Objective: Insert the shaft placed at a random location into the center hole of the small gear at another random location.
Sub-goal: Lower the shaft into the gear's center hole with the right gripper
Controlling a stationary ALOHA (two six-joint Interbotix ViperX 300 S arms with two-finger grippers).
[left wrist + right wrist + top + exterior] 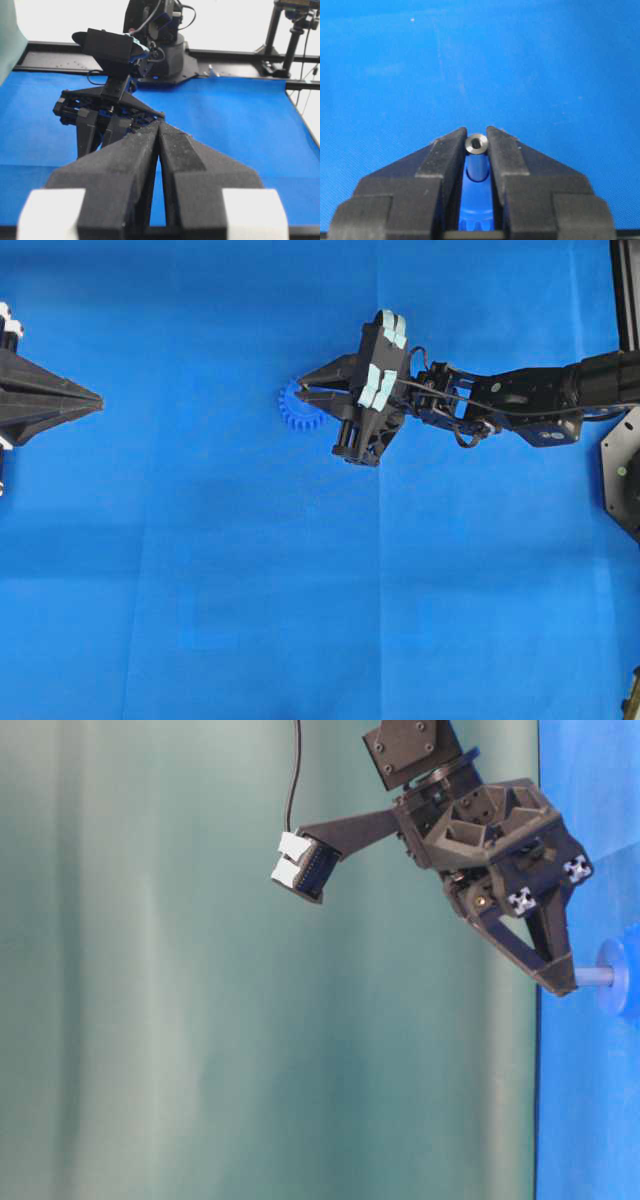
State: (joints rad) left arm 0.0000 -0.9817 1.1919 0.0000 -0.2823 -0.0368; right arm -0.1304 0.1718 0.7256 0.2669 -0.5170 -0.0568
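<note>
The small blue gear (295,412) lies flat on the blue cloth, partly under my right gripper (299,393). That gripper is shut on the silver shaft (476,144), pinching its top end between the fingertips. The shaft points down at the gear's hub (477,212). In the table-level view the shaft (592,977) runs from the gripper (560,982) to the gear (622,978), its far end at the hub. The center hole is hidden by the shaft. My left gripper (100,400) is shut and empty at the left edge, far from the gear; it also shows in its wrist view (159,124).
Blue cloth (300,590) covers the table. The right arm (500,400) stretches in from the right edge. A black frame post (625,290) stands at the far right. A green curtain (200,1020) hangs beside the table.
</note>
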